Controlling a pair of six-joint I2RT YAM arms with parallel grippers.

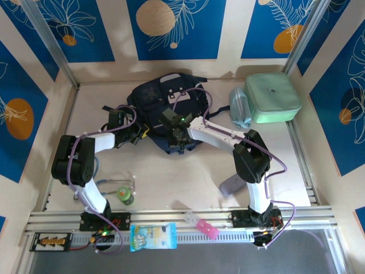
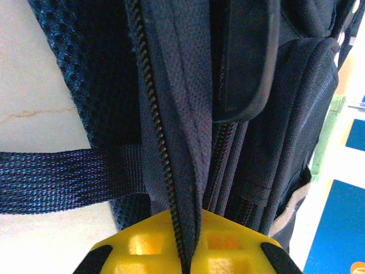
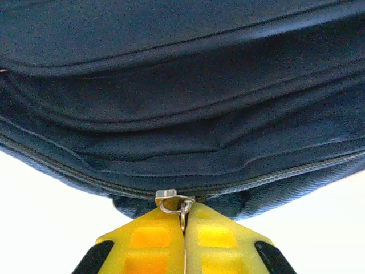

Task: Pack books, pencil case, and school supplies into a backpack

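Note:
The navy-blue backpack (image 1: pixel 162 103) lies at the back middle of the table. My left gripper (image 1: pixel 138 135) is at its left side, shut on a fold of fabric beside a zipper track (image 2: pixel 154 114); the yellow fingers (image 2: pixel 137 245) pinch it in the left wrist view. My right gripper (image 1: pixel 178 138) is at the backpack's near edge, shut on the metal zipper pull (image 3: pixel 174 201) of the backpack (image 3: pixel 182 85). The books are out of view. A mint-green case (image 1: pixel 272 98) and a pale blue pouch (image 1: pixel 239 108) sit at the back right; which of them is the pencil case I cannot tell.
Loose supplies lie near the front: a green roll (image 1: pixel 125 196), a pink item (image 1: pixel 201 224) and a pale blue packet (image 1: pixel 153 237) on the rail, and a grey-purple item (image 1: pixel 231 185) by the right arm's base. Patterned walls close in the table.

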